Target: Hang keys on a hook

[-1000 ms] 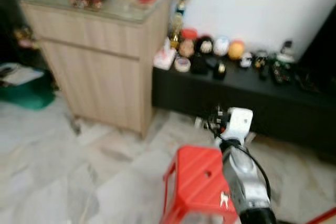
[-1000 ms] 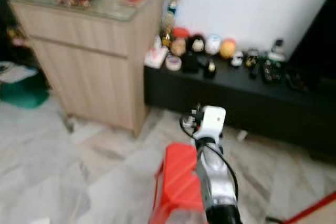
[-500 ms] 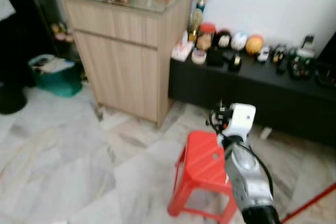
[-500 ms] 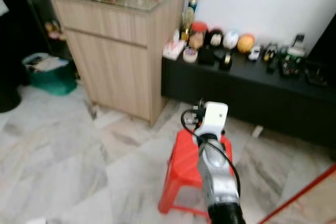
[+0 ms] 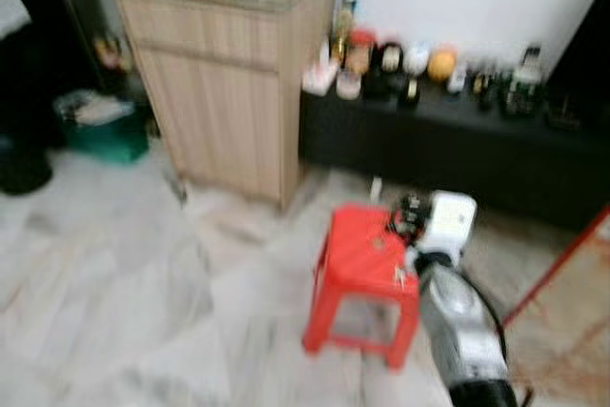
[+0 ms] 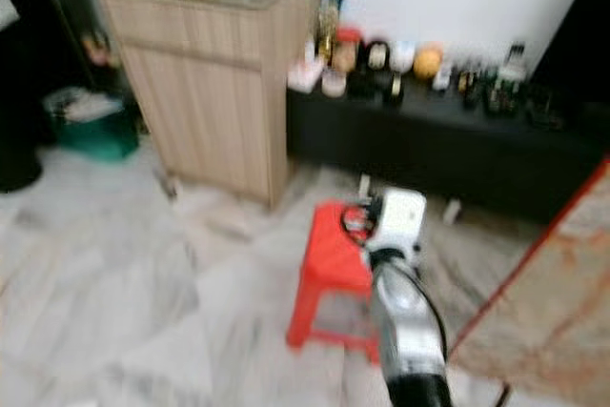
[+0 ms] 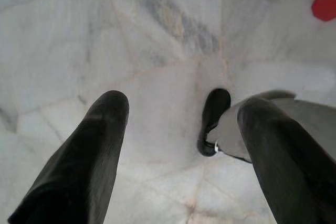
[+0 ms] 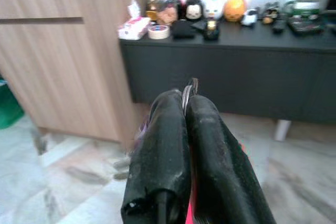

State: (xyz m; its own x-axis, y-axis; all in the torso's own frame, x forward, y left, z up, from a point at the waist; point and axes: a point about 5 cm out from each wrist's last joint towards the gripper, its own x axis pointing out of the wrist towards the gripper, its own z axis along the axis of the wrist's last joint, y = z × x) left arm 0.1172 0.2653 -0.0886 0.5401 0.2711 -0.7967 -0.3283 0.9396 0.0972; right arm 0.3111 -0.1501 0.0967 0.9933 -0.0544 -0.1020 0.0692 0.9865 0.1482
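My right pincer (image 8: 186, 103) is clamped tight on the keys (image 8: 188, 88), one metal ring peeking from between its tips. Left pincer (image 7: 181, 145) hangs wide open, holding nothing, over the floor. One red stool (image 5: 364, 274) sits just below the right pincer; I could clip it walking. No hook ahead yet.

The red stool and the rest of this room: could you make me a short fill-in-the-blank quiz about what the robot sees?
1. The stool on the marble floor is ____ in colour.
2. The right gripper is shut on a ____.
3. The left gripper is ____, above the floor.
4. The wooden cabinet stands beside a low ____ bench.

Missing words: red; key ring; open; black
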